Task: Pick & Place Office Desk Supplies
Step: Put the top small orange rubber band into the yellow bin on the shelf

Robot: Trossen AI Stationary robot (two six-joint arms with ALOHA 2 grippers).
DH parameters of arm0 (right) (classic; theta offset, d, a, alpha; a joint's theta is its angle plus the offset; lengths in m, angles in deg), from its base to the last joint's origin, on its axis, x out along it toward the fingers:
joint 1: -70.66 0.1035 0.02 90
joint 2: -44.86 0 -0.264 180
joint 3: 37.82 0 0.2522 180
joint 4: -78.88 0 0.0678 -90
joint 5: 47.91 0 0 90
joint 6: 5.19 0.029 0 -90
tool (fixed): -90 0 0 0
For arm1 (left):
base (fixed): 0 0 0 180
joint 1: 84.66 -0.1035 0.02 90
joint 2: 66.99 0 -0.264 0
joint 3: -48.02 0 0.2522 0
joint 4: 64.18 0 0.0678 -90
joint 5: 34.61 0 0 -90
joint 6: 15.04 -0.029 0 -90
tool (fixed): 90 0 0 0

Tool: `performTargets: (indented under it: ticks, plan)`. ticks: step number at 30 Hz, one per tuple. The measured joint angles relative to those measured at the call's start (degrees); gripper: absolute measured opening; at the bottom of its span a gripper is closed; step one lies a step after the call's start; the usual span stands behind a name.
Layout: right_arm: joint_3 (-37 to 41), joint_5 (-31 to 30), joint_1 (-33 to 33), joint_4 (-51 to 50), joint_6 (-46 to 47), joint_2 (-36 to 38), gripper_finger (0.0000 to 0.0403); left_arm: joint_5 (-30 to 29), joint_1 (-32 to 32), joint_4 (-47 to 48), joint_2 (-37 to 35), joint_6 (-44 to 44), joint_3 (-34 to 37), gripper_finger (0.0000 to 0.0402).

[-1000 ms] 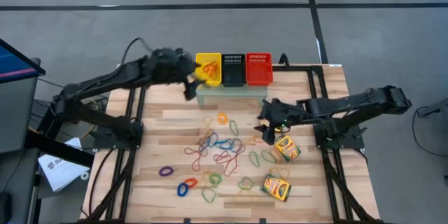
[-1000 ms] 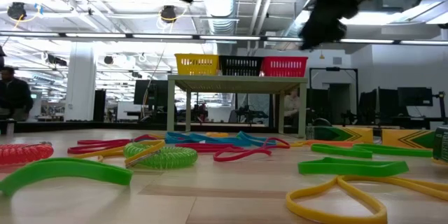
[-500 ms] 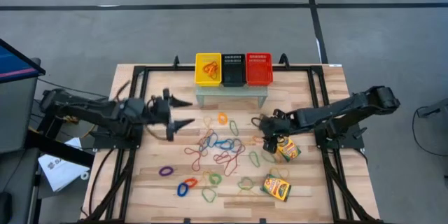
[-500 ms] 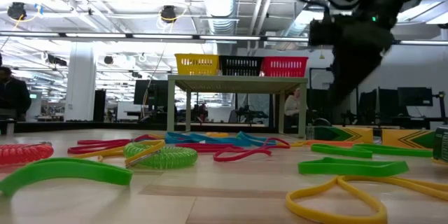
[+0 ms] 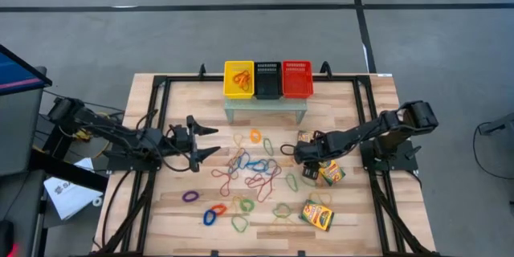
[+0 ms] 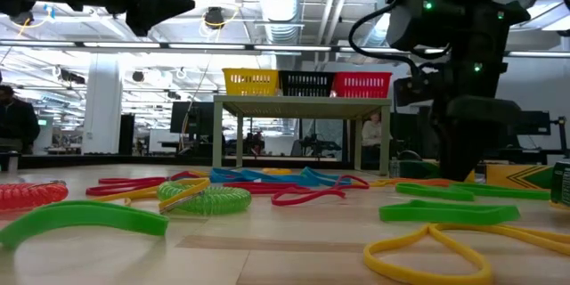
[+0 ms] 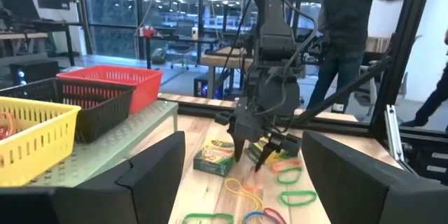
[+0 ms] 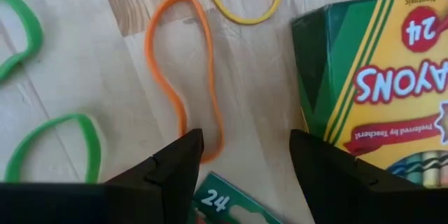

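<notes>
Rubber bands [image 5: 255,170]: scattered mid-tabletop [image 5: 353,217]; several in yellow basket [image 5: 238,79]. Crayon boxes [image 5: 329,171]: right side of tabletop. Left gripper [image 5: 207,141]: raised at left, jaws wide, empty. Right gripper [image 5: 306,155]: low beside crayon box, jaws parted over orange band [image 8: 187,84], holding nothing.

High view: straight down over the whole table [image 5: 353,201], far off.
Low view: at tabletop level, facing the three baskets [image 6: 306,83] and the room behind.
Left wrist view: level, facing the right pincer [image 7: 253,155] beyond the baskets.
Right wrist view: very near, down on an orange band [image 8: 183,77] beside a crayon box [image 8: 378,91].
Shared: baskets in three views.
</notes>
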Motion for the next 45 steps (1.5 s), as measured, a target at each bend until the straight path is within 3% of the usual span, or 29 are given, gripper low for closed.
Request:
performTargets:
  ticks: [3,11,20,29,34,38,45]
  plan:
    - [0.0,1.5,-0.5,0.0,0.1,0.2,0.0182,0.0,0.0,-0.3,0.0,0.0,0.0,0.0279]
    - [0.0,4.5,-2.0,0.0,1.5,0.3,0.0013,0.0,0.0,-0.2,0.0,0.0,0.0,0.0280]
    - [-5.0,2.4,-1.6,-2.5,-1.4,1.9,0.0002,0.1,0.0,-0.3,0.0,0.7,0.0,0.0280]
    - [-8.5,-2.2,-1.6,-3.4,-2.4,12.0,0.0001,0.1,0.0,-2.0,0.0,1.7,0.0,0.0280]
    - [-10.6,-3.1,-1.5,2.8,-6.4,17.2,0.0001,0.2,-0.5,-4.0,0.9,1.7,0.0,0.0280]
    - [-11.7,-3.1,-1.8,12.4,-11.4,18.5,0.0000,0.8,-2.4,-9.4,4.8,1.7,-0.1,0.0280]
    - [-16.0,-3.2,-2.7,17.7,-17.4,14.3,0.0000,10.0,-7.1,-16.7,16.3,1.7,-4.4,0.0283]
